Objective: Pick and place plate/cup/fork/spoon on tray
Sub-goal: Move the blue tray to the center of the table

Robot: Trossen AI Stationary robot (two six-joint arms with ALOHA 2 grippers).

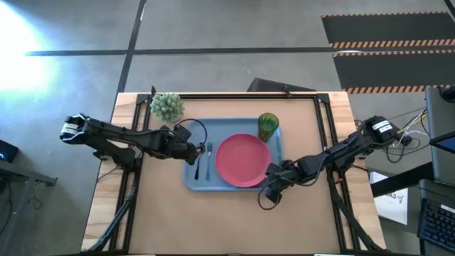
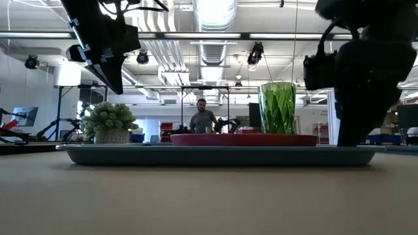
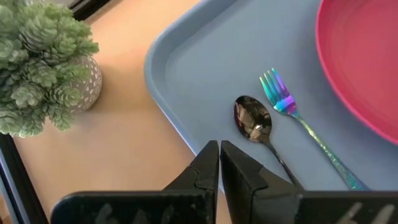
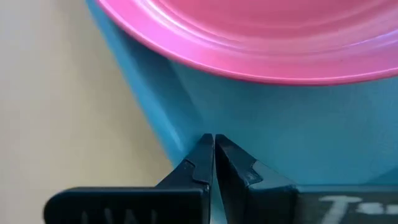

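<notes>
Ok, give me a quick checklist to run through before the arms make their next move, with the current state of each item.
1. Plate on the tray: ok.
2. Cup upright on the tray's far right corner: ok.
3. Fork and spoon lying side by side on the tray, left of the plate: ok.
4. Left gripper empty, jaws shut, over the tray's left edge near the spoon: ok.
5. Right gripper empty, jaws shut, at the tray's near right corner by the plate: ok.
6. Plant off the tray, apart from its far left corner: ok.
</notes>
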